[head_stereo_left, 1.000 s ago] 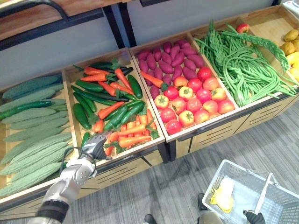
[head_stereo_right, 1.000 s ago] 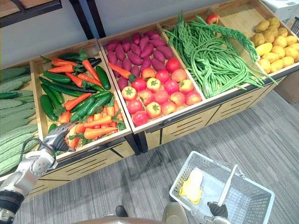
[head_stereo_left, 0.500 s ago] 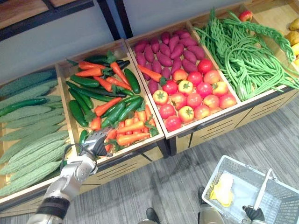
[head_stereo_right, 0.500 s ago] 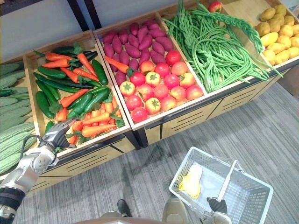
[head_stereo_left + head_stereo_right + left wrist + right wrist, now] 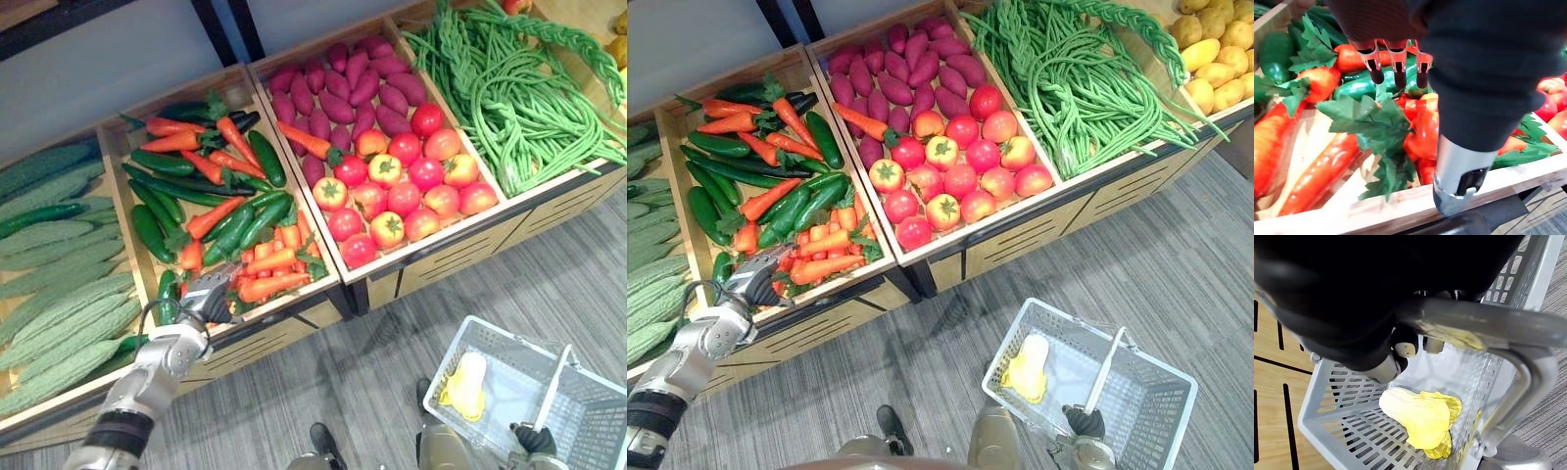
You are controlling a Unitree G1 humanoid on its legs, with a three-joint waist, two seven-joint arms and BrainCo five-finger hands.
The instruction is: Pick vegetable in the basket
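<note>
**Left hand poised over the carrots, one item in the basket**

The left hand (image 5: 209, 299) hovers at the near edge of the wooden crate (image 5: 1400, 205). Its fingertips (image 5: 1399, 78) are spread apart, just above the carrots (image 5: 266, 286) and a green cucumber (image 5: 1359, 87), and grip nothing. The right hand (image 5: 1083, 421) is curled round the basket handle (image 5: 1484, 325). It carries the grey plastic basket (image 5: 1007, 340) low over the grey plank floor (image 5: 392, 362), well apart from the crate. A pale yellow leafy vegetable (image 5: 1022, 372) lies inside. By my reading, the next pick is not yet made: grasp, lift and drop remain. Neighbouring crates hold tomatoes (image 5: 402, 191), purple sweet potatoes (image 5: 353, 88), long beans (image 5: 509, 98) and bitter gourds (image 5: 59, 294).
</note>
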